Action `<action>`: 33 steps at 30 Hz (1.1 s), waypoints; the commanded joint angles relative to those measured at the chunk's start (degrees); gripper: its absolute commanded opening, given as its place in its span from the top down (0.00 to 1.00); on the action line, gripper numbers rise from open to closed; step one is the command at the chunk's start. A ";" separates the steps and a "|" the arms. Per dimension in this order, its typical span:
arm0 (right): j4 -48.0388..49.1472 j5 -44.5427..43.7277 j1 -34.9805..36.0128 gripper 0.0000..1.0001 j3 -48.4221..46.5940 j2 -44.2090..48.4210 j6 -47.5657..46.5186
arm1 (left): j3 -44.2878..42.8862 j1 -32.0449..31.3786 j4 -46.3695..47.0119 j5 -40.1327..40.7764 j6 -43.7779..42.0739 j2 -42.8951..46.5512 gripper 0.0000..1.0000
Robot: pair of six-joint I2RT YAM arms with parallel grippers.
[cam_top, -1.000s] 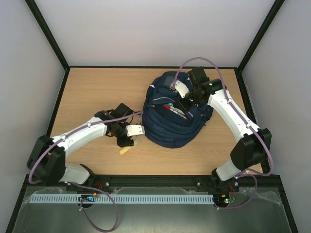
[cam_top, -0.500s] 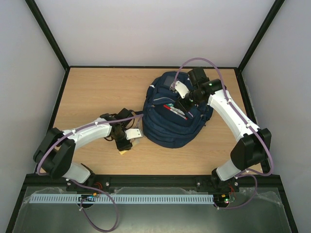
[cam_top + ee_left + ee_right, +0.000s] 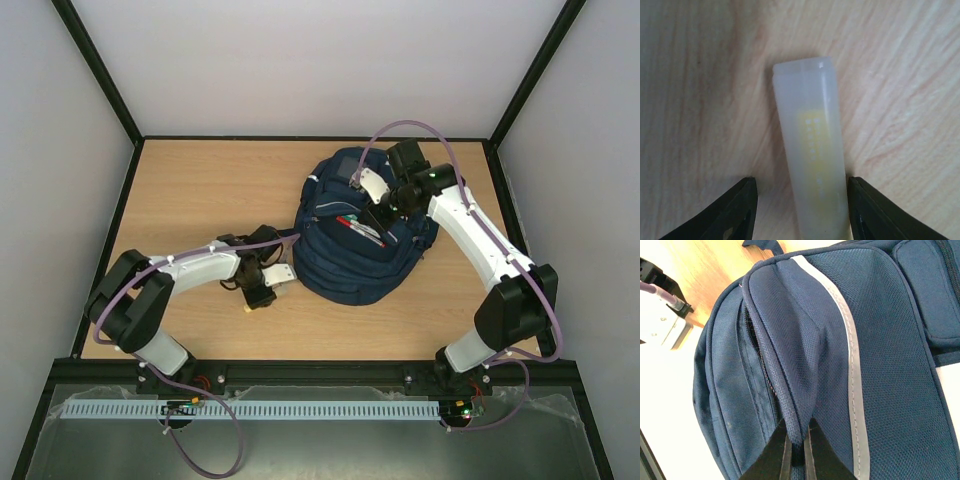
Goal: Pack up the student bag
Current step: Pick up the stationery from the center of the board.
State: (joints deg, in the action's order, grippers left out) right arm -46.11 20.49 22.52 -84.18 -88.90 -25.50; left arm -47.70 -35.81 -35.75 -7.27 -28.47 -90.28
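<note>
The student bag point(image 3: 350, 250) lies in the middle of the table, navy with a white reflective stripe point(image 3: 852, 355). My right gripper point(image 3: 798, 447) is shut on a fold of fabric at the bag's zip edge, holding the pocket open. A red pen and a white pen point(image 3: 358, 228) show in that opening. A small translucent white stick with a yellow core point(image 3: 812, 150) lies flat on the wood left of the bag. My left gripper point(image 3: 800, 210) is open and straddles it. The right fingertip point(image 3: 865, 205) is at the stick's side, and the left fingertip point(image 3: 737, 205) stands clear of it.
The wooden table point(image 3: 190, 190) is bordered by a black frame and pale walls. My left wrist's white housing point(image 3: 662, 325) shows beside the bag in the right wrist view. Both arm bases stand at the near edge.
My left arm has folded back and lower, bringing its gripper down over the small stick. The right gripper and the bag have not moved.
</note>
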 commanded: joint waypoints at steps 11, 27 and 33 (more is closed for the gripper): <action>0.24 1.28 0.25 0.99 1.25 3.26 -0.27 | -2.03 5.43 -0.79 4.33 -4.01 -0.83 0.58; -0.09 1.14 0.29 0.99 0.96 2.86 -0.34 | -4.04 5.30 -1.05 3.07 -5.28 -3.20 0.56; -0.03 1.22 0.27 0.99 1.07 2.71 -0.35 | 0.88 7.39 0.63 8.83 -5.42 -0.84 0.58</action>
State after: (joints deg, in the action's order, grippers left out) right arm -45.28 20.01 22.52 -82.98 -87.94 -25.52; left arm -50.63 -30.20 -34.79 -3.03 -33.19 -93.32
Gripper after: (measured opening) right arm 0.044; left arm 0.447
